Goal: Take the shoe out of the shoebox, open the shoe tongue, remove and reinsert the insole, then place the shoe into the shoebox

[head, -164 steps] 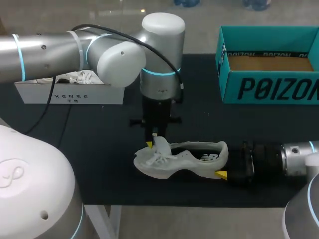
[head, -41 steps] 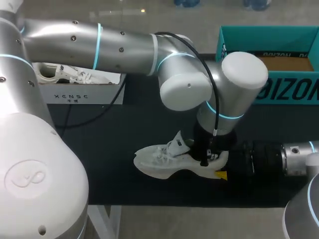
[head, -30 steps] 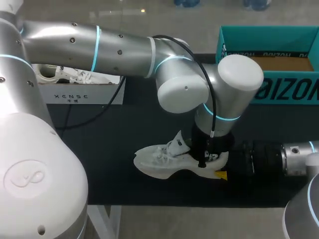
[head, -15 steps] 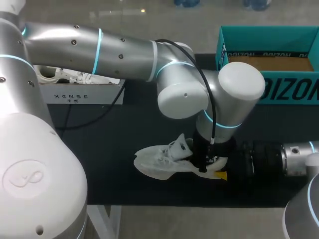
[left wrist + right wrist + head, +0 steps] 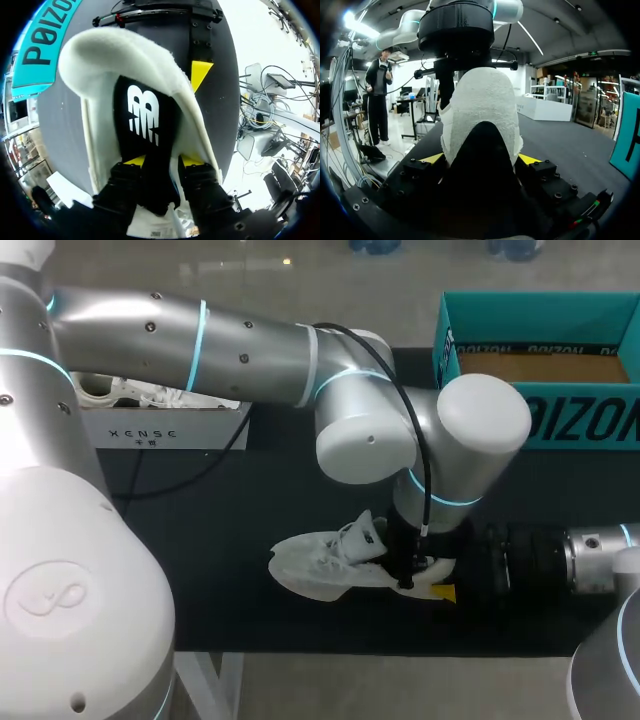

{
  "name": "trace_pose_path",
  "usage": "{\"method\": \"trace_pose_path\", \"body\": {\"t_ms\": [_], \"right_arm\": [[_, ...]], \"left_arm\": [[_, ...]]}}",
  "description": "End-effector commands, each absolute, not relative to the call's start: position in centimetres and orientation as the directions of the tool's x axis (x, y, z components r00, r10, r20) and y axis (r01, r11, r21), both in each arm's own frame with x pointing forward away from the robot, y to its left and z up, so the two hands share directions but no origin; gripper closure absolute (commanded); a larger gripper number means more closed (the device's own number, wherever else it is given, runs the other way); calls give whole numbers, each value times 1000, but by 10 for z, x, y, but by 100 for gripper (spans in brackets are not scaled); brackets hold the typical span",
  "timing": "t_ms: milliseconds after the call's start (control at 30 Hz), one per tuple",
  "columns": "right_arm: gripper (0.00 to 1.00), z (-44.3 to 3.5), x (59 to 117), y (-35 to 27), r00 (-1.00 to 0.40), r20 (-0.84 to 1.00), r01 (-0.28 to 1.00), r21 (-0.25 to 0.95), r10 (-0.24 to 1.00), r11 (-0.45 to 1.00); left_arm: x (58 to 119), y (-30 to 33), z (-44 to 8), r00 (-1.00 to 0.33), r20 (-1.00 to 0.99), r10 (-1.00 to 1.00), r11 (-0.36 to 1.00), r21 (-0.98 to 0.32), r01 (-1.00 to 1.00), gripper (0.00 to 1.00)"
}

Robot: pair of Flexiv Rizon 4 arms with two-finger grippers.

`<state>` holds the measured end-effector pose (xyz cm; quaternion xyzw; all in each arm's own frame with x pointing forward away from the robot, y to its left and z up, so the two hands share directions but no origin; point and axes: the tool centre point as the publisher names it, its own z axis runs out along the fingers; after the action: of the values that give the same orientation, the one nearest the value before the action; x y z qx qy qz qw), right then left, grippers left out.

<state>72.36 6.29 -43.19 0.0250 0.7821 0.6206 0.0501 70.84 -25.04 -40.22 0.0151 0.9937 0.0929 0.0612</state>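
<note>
Logging progress first. Finding the shoe [image 5: 325,562] out of the shoebox [image 5: 540,415] and lying on the table [image 5: 200,570], toe pointing to 9 o'clock and heel to 3 o'clock in the head view, with the shoebox well apart at 2 o'clock from it; judging step 1 as done. Seeing the tongue [image 5: 362,532] standing up away from the opening, so judging step 2 as done too. Placing the run at step 3, the insole removal: spotting the black insole [image 5: 145,115] lying inside the shoe, not yet out. Counting as left: pulling the insole out, reinserting it, then returning the shoe to the shoebox. Turning to the pincers. Reading the left gripper [image 5: 162,161] as narrow, reaching down into the heel end of the shoe, its 2 yellow tips flanking the insole from 2 sides and apparently pinching it. Reading the right gripper [image 5: 481,159] as set wider, coming in from 3 o'clock in the head view and clamping the heel of the shoe between both fingers. Expecting the next move to call for a slow upward peel with the heel clamp holding firm; flagging a slip of the thin insole from the tips as the main risk.
</note>
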Motion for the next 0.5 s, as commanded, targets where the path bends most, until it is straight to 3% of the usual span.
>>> {"method": "trace_pose_path", "body": {"t_ms": [33,367,400,433,500], "right_arm": [[100,-434,725,64,-993,-46,-21,973,104,232],[100,-434,725,64,-993,-46,-21,973,104,232],[100,-434,725,64,-993,-46,-21,973,104,232],[100,-434,725,64,-993,-46,-21,973,104,232],[100,-434,725,64,-993,-46,-21,973,104,232]], "left_arm": [[705,-252,-418,-989,-140,49,982,187,22,66],[720,-255,-452,-971,-238,33,981,194,-14,58],[722,-254,-454,-969,-244,31,982,190,-17,61],[723,-254,-455,-968,-249,27,983,180,-19,99],[725,-254,-456,-961,-274,27,982,186,-26,100]]}}
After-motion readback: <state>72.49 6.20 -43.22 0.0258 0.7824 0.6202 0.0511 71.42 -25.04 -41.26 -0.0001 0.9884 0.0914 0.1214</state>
